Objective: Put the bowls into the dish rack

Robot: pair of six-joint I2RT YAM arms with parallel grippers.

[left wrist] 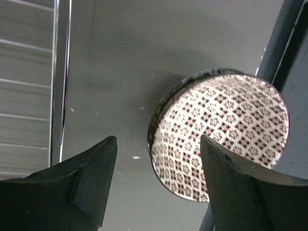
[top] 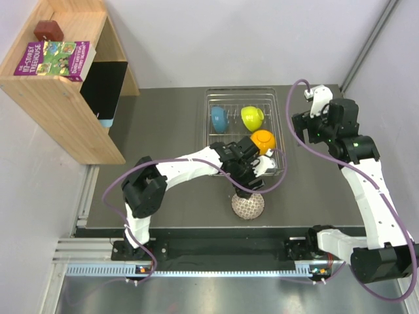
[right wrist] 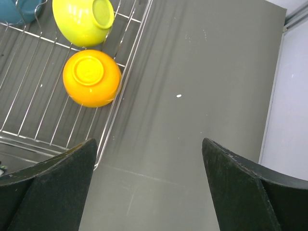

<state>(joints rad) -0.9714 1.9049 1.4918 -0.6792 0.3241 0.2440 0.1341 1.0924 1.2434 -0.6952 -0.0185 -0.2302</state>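
The left claw (left wrist: pixel 158 161) hangs wide open, empty, over the lattice-patterned bowl (left wrist: pixel 219 134), which sits on the worktop (left wrist: pixel 120 57) near the front edge of the dish rack (top: pixel 239 89). In the rack the orange bowl (right wrist: pixel 91 77) lies foot-up and the yellow-green bowl (right wrist: pixel 82 19) is tipped sideways; the right claw (right wrist: pixel 149 159) gapes empty.

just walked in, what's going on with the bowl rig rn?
Bowls are being loaded into the dish rack. The blue bowl, yellow-green bowl and orange bowl are in it. The left gripper hangs over the patterned bowl, which sits on the table on the rack's near side; fingers apart, no grip yet. The right gripper is open over bare table beside the rack, holding nothing.
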